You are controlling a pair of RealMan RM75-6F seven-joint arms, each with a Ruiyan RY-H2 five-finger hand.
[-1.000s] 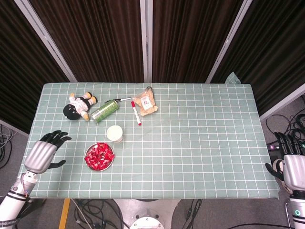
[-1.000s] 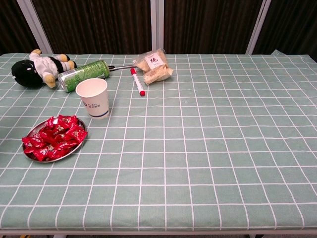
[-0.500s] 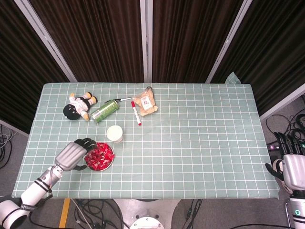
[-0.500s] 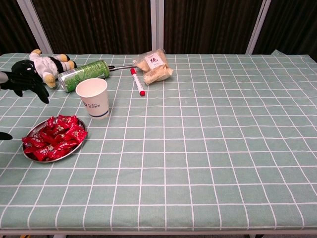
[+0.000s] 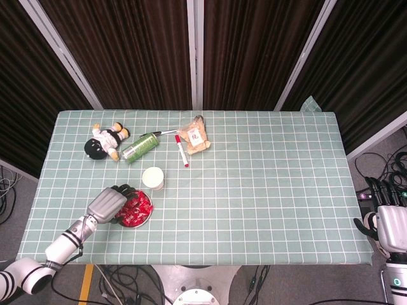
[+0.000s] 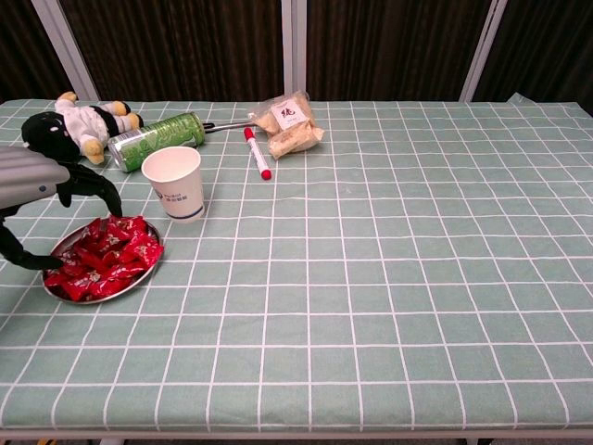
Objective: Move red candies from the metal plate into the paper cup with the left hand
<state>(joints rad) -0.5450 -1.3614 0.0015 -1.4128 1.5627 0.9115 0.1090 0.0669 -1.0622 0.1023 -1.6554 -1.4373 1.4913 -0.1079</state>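
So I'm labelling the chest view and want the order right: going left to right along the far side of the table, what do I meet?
Plush doll → green can → red marker → snack bag.

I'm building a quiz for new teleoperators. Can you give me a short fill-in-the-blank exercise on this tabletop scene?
1. The left hand hovers over the metal plate of ____ candies.
2. The paper cup stands upright, beyond the plate and nearer than the lying green ____.
3. The marker with the red cap lies between the can and the ____ bag.
4. The right hand is ____ the table's edge.

Missing words: red; can; snack; off
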